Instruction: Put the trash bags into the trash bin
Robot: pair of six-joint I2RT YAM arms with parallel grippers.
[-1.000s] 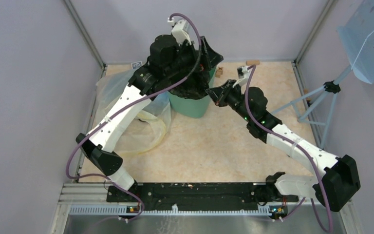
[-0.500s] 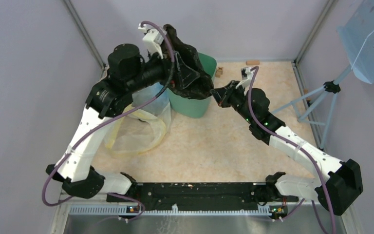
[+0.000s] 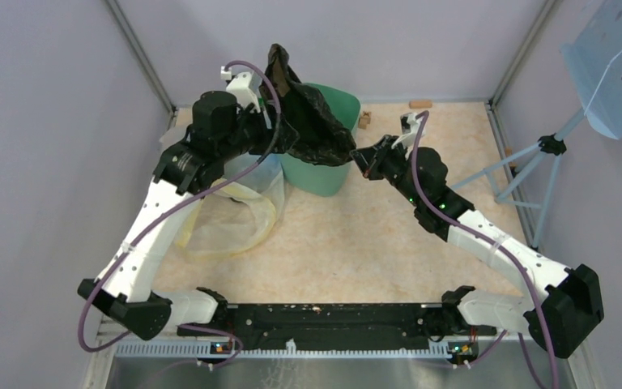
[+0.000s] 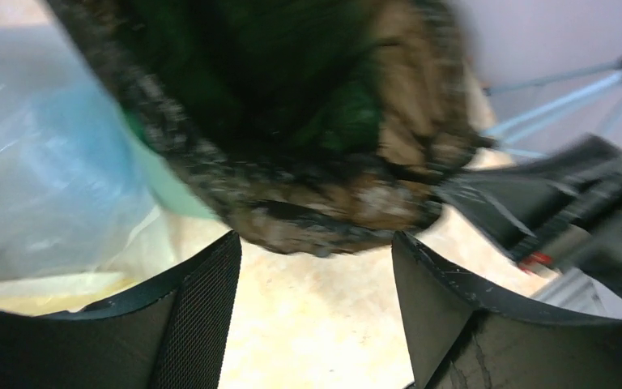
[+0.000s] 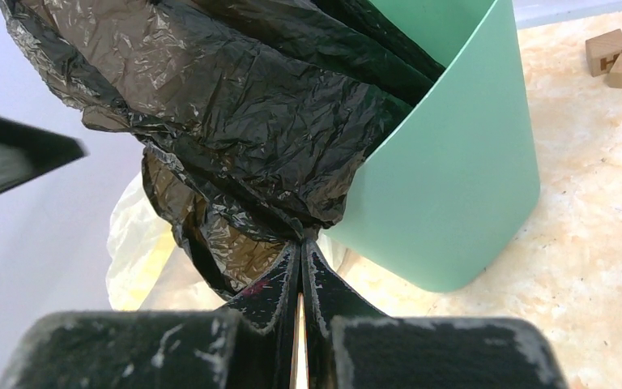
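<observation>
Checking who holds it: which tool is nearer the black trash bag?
Right. The right tool pinches the trash bag; the left tool hangs open just short of it.

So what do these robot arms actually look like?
The left arm and right arm have white shells, black joints and looping purple cables. Green lights dot the right one. The left tool and right tool each end in two black fingers.

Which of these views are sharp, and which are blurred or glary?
Left wrist view: heavy motion blur, the black bag smeared brownish; only its own fingers look sharp. Right wrist view: crisp, with soft glare on the bag's creases beside the green bin. Top view: sharp, evenly lit.
</observation>
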